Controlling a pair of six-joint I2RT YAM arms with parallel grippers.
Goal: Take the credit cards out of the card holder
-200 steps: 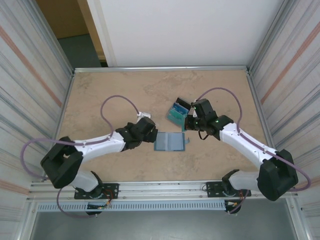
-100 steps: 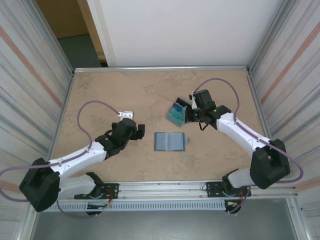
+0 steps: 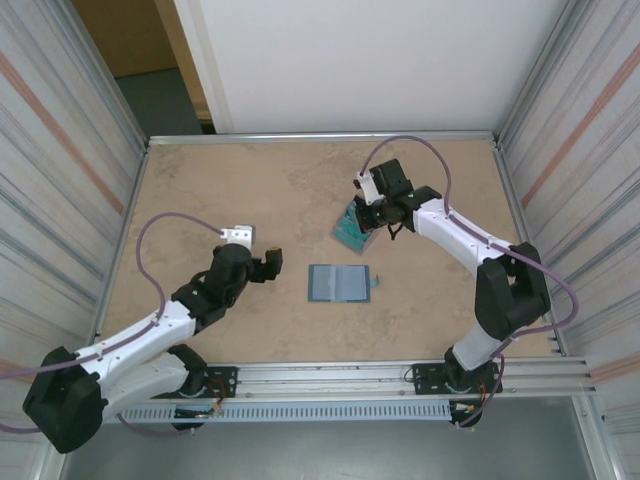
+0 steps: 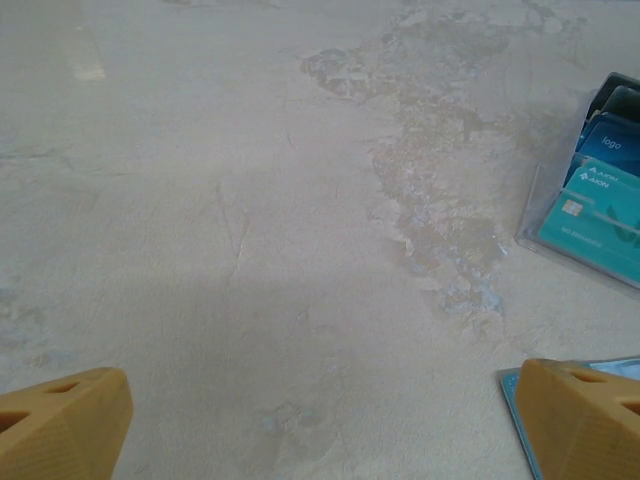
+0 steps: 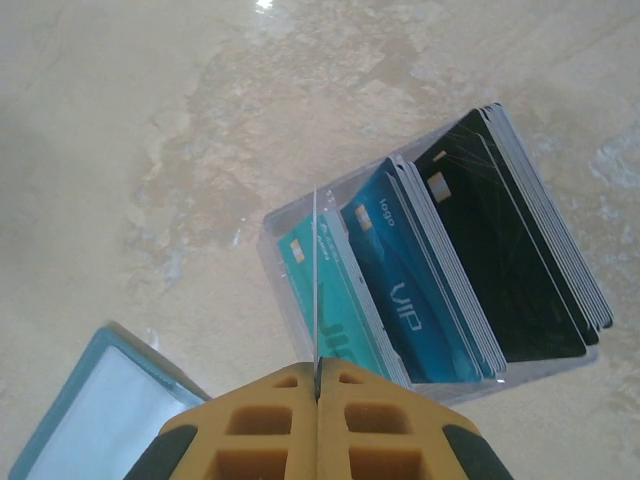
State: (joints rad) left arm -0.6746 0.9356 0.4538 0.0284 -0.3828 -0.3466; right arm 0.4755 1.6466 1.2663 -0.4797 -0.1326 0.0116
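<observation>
My right gripper point(image 5: 318, 378) pinches a thin card point(image 5: 316, 280) that I see edge-on, so I can't tell its face. The wallet point(image 5: 85, 420) runs off the bottom edge. From my left wrist, the cards point(image 4: 600, 215) are cropped at the right, and the wallet's corner sits mostly behind a finger point(image 4: 585, 415) of my left gripper point(image 4: 320, 425).

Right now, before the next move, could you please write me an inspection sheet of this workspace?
Surface: beige marbled table.
Job's things: card holder lies open and flat near the middle; credit cards, teal, blue and black, stand in a clear tray beyond it.
Clutter: nothing seen.
Grippers: left gripper open, empty, left of the holder; right gripper shut on a thin card, edge-on, above the tray.
Cables: purple cables loop over both arms.
Surroundings: ribbed side walls, white back panel.
</observation>
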